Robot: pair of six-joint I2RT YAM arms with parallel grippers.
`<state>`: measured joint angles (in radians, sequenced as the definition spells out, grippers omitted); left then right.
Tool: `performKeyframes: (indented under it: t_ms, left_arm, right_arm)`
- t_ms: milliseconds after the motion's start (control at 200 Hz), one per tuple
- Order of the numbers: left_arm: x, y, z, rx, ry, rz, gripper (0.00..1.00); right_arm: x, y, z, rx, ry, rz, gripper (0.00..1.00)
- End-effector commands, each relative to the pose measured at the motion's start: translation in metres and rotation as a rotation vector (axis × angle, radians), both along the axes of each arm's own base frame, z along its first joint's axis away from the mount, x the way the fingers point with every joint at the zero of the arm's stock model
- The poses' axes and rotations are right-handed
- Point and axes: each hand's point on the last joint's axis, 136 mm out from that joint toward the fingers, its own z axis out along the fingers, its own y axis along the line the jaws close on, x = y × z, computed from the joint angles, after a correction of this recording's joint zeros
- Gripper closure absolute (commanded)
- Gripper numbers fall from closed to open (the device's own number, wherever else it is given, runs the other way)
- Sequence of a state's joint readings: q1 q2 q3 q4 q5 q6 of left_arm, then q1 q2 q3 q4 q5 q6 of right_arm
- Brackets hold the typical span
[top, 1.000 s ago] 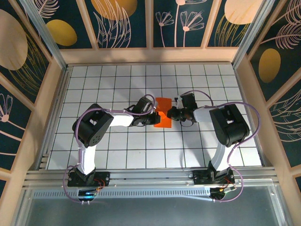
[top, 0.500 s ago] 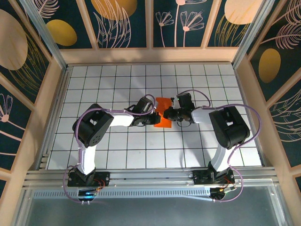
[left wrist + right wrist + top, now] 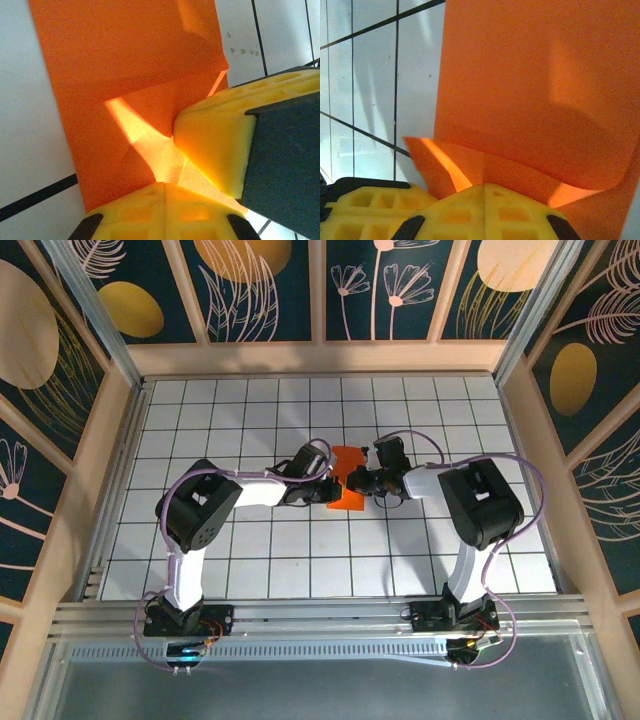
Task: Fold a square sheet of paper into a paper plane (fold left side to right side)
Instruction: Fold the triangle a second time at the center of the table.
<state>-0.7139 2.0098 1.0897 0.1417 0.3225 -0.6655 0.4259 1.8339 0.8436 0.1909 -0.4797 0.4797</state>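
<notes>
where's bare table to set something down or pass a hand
Free: the white gridded table along the far wall, side margins outside the arms, and the near rows between the bases. Crowded: centre, where the left gripper and right gripper meet on the folded orange paper sheet.

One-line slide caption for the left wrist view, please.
Creased square sheet of paper pinched by the shut left gripper, with the right gripper close beside it.

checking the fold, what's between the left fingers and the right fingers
The orange square sheet of paper spans the gap between the left fingers and the right fingers, seen in the top external view.
</notes>
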Motion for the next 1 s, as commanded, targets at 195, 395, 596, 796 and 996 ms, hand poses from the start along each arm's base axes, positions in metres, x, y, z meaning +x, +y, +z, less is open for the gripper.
performKeyframes:
  t_ms: [195,395,596,796,996]
  left_arm:
    - [-0.020,0.040,-0.061,0.221,0.123,0.041,1.00]
    - [-0.020,0.040,-0.061,0.224,0.126,0.035,1.00]
    - [-0.021,0.039,-0.061,0.221,0.127,0.031,1.00]
    - [-0.022,0.037,-0.059,0.210,0.122,0.025,1.00]
    - [-0.022,0.037,-0.058,0.205,0.121,0.024,1.00]
  right_arm:
    - [0.008,-0.026,-0.013,-0.038,0.014,-0.050,1.00]
    - [0.020,-0.042,-0.014,-0.052,0.008,-0.081,1.00]
    - [0.032,-0.063,-0.020,-0.064,0.017,-0.123,1.00]
    - [0.051,-0.080,-0.013,-0.084,-0.004,-0.144,1.00]
    - [0.060,-0.084,0.009,-0.071,-0.041,-0.149,1.00]
